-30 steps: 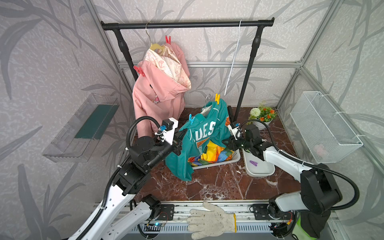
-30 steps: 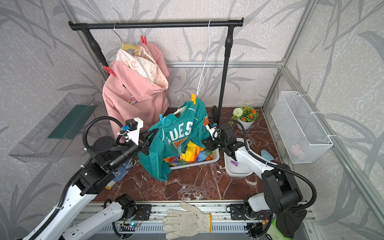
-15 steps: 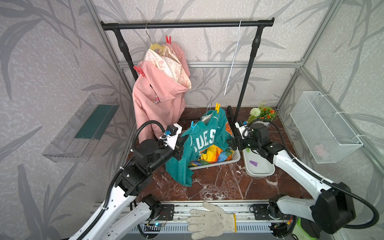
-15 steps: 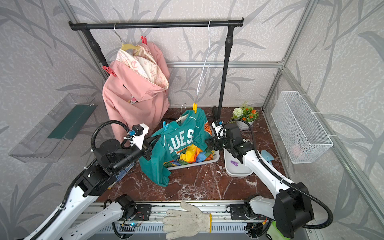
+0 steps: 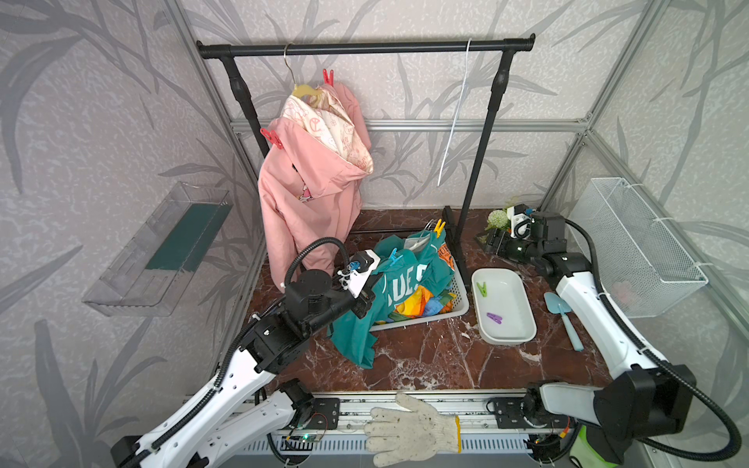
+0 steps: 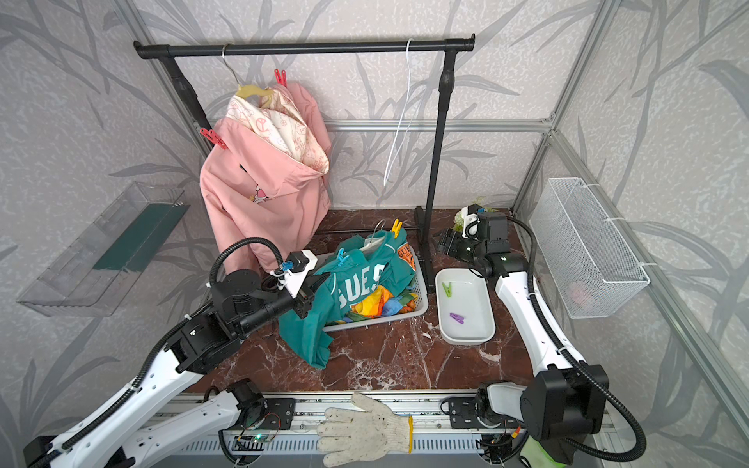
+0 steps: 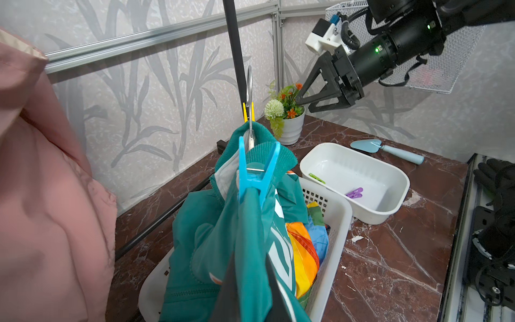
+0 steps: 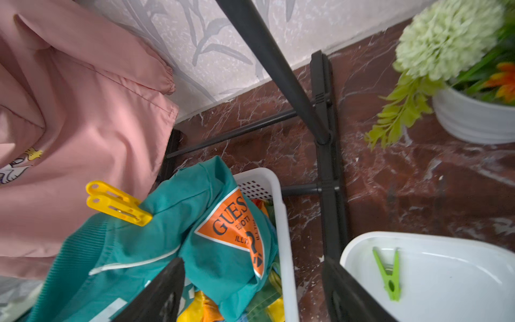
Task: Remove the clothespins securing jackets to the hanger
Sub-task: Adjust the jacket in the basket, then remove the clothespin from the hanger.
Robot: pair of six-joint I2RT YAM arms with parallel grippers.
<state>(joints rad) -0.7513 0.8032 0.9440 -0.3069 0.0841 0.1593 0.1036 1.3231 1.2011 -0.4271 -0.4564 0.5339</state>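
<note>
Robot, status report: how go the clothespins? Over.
Left end effector shut on teal zip jacket; right end effector open, empty. Blue plastic clothespin, yellow plastic clothespin clipped on it. Black rack post near yellow.

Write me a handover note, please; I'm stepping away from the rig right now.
Left tool: shut on the teal jacket at the basket.
Right tool: open, empty, near the flower pot.
Done: green clothespin and purple clothespin lie in the white tray; rainbow-striped jacket is in the basket.
To do: blue clothespin and yellow clothespin on the teal jacket; two red clothespins on the hanging pink jacket.
</note>
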